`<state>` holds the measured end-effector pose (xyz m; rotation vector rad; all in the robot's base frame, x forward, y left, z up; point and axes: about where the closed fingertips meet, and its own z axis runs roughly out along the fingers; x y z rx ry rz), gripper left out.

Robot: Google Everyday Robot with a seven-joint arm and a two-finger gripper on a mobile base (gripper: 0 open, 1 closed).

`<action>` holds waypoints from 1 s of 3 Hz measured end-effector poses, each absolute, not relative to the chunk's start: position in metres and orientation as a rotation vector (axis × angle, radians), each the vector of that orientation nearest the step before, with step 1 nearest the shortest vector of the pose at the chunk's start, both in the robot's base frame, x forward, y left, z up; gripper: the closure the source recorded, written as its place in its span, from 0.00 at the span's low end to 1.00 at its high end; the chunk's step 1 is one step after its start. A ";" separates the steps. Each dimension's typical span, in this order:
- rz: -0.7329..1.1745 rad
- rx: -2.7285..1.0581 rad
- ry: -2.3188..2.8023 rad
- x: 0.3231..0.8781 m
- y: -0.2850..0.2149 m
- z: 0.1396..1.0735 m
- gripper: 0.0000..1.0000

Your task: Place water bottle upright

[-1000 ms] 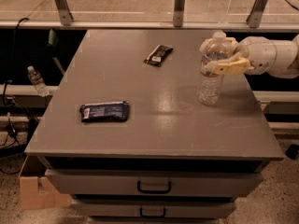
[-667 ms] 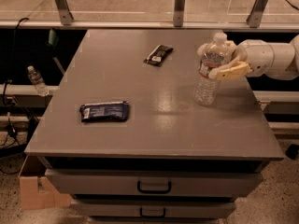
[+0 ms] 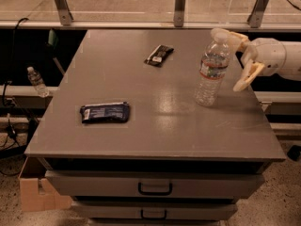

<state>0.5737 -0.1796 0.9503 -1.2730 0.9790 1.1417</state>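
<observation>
The water bottle [image 3: 212,69] is clear ribbed plastic with a white cap and a white label with red and blue print. It stands upright on the right side of the grey table [image 3: 155,131], leaning slightly. My gripper [image 3: 241,62] is just to the right of the bottle, at the table's right edge. It is open, with one finger [image 3: 246,76] hanging down clear of the bottle and the other finger behind the bottle's top. The white arm reaches in from the right.
A dark blue snack packet [image 3: 105,112] lies at the front left of the table. A small black packet [image 3: 158,55] lies at the back centre. A small clear bottle [image 3: 36,81] stands off the table at left. Drawers [image 3: 155,187] are below; a cardboard box [image 3: 37,192] sits at lower left.
The gripper has let go of the water bottle and drawn back to the right. The bottle now stands on the table by itself.
</observation>
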 end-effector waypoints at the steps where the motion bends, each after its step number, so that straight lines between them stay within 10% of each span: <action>1: 0.985 -1.222 1.042 0.569 -0.218 0.987 0.00; 3: 0.695 -1.098 1.114 0.544 -0.282 1.057 0.00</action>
